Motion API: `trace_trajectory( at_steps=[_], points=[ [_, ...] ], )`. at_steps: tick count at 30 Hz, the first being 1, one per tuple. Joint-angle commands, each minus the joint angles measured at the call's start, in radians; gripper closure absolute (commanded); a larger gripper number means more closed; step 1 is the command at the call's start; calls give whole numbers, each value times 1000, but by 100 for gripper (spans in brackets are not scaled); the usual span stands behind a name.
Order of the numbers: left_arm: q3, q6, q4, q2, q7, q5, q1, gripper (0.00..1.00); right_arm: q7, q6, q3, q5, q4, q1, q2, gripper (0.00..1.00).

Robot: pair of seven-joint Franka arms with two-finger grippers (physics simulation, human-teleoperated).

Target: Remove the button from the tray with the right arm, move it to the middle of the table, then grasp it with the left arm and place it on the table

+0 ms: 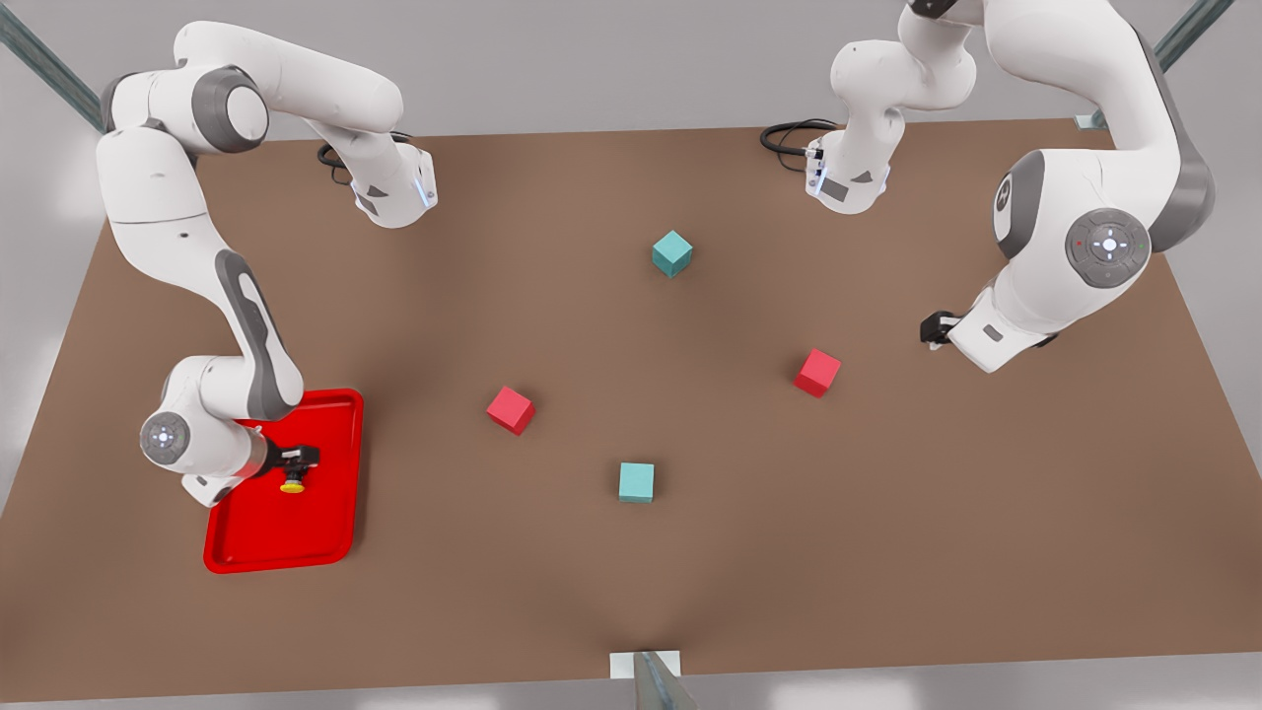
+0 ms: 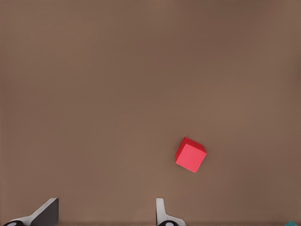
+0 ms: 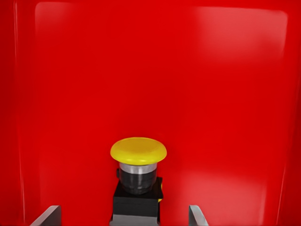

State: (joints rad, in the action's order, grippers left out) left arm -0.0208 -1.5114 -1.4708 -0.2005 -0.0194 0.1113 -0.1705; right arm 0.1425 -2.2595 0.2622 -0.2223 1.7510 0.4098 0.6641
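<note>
1. Brown and flat, the table [image 1: 552,325] holds a red tray [image 1: 258,542] near one corner.
2. Inside the tray sits the button [image 3: 138,179], with its yellow cap on top.
3. Over the tray, the right gripper [image 1: 299,457] has its fingers [image 3: 47,216] spread wide, one on each side of the button, not touching it.
4. Far from the tray, the left gripper [image 1: 932,328] waits with its fingers [image 2: 44,213] wide apart, holding nothing.
5. A red cube [image 2: 190,155] lies on the table near the left gripper.
</note>
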Motion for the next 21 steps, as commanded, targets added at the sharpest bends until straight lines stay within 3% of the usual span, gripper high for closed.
trace_trajectory(
  at_steps=[1,7,8,9,10,18,21],
  points=[
    [-1,0,1,1,-1,1,0,0,106,6,0,1,1,1,5,0],
    [1,0,0,1,-1,1,0,0,114,5,-1,0,-2,15,26,0],
    [-1,0,0,1,-1,1,0,0,112,5,-1,1,-2,15,26,20],
    [1,0,0,0,-2,1,0,0,112,5,-1,0,-2,15,28,54],
    [1,0,0,1,-1,1,0,0,112,5,-1,0,-4,14,28,60],
    [-1,0,0,1,-1,1,0,0,111,6,0,0,-7,4,19,63],
    [1,0,0,0,-1,1,0,0,109,101,17,0,-74,-5,8,63]
  ],
)
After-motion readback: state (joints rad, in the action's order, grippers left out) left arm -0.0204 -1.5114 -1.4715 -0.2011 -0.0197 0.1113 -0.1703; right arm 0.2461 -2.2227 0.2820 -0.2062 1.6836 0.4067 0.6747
